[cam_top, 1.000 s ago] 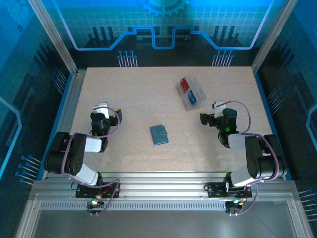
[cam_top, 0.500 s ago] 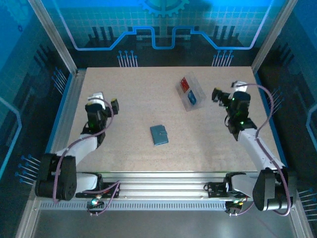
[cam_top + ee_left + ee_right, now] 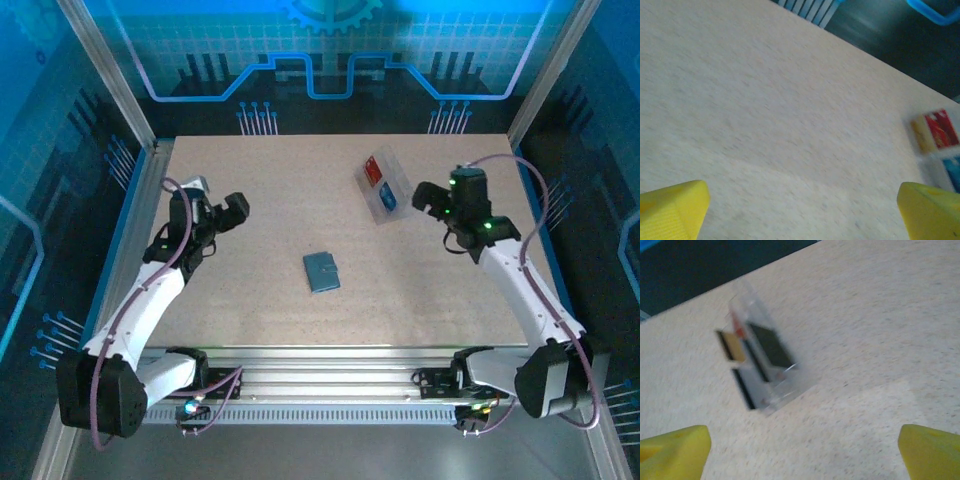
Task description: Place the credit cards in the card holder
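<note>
Credit cards [image 3: 386,198], 2 of them, are lying inside a clear tray [image 3: 404,184] toward the far right of the table [image 3: 260,170]; the red card [image 3: 372,169] is sitting at the tray's far end and the blue card [image 3: 387,200] is lying just beside it at the near end. In the top view the card holder [image 3: 321,271] is resting shut and flat near the middle of the table, well apart from the tray and nearer to the arm bases. The left gripper [image 3: 223,213] is hovering over the left part of the table with its jaws standing wide apart and gripping nothing; in the left wrist view its 2 yellow fingertips [image 3: 671,210] are showing at the bottom corners with bare tabletop between them, while the red and blue cards are appearing blurred at the right edge. The right gripper [image 3: 431,203] is hanging just beside the tray on its right side, not touching it, its jaws also spread wide and holding nothing. In the right wrist view its yellow fingertips [image 3: 672,452] are sitting at the 2 bottom corners, and the tray is showing ahead of them, too blurred for the cards inside to be told apart.
</note>
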